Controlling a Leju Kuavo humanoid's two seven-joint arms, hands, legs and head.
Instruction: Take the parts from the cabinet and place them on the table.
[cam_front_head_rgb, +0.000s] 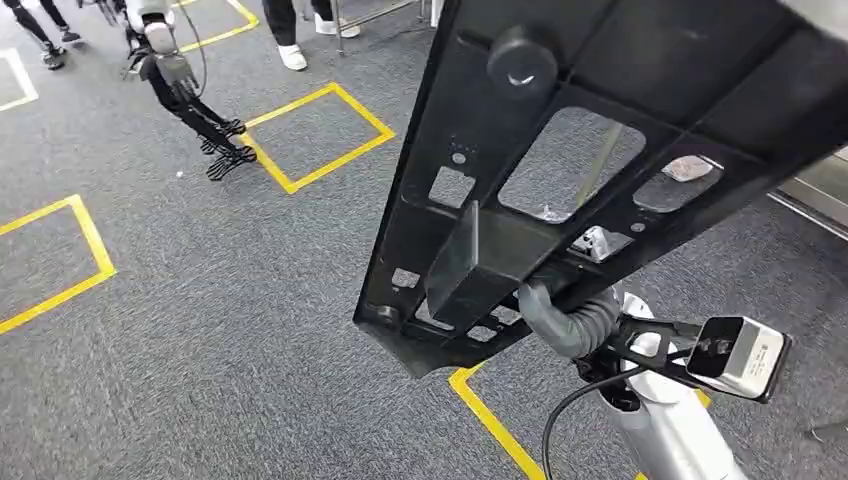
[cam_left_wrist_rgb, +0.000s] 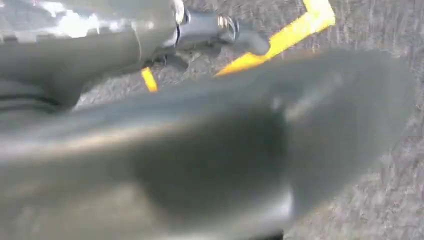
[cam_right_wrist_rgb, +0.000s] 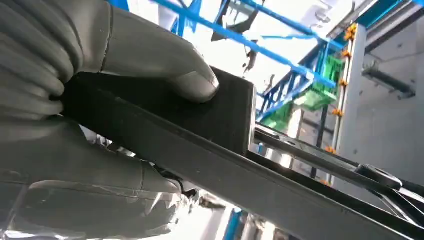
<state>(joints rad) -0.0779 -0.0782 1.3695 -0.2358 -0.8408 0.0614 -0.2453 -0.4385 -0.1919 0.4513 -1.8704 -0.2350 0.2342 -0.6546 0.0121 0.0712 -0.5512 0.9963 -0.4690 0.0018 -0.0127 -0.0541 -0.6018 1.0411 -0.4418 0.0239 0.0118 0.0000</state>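
One large black plastic frame panel with cut-out windows (cam_front_head_rgb: 600, 150) is clamped at its near edge in the right robot hand (cam_front_head_rgb: 570, 315), raised over grey carpet floor (cam_front_head_rgb: 200, 300), so the carry step seems underway, with reaching the table next.

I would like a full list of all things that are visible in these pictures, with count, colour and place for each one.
Part: one, black, flat panel with cut-out openings, held up over the floor.
Floor: one, grey carpet, below everything.
Floor markings: several, yellow tape squares on the carpet.
Second robot: one, silver and black, far left on the carpet.
People: at least two, only legs and shoes seen, at the far edge.
Racking: blue frames, behind the part in the right wrist view.
Right robot hand: one, grey, grips the part's near edge.
Left robot hand: one, grey, blurred; what it does is unclear.
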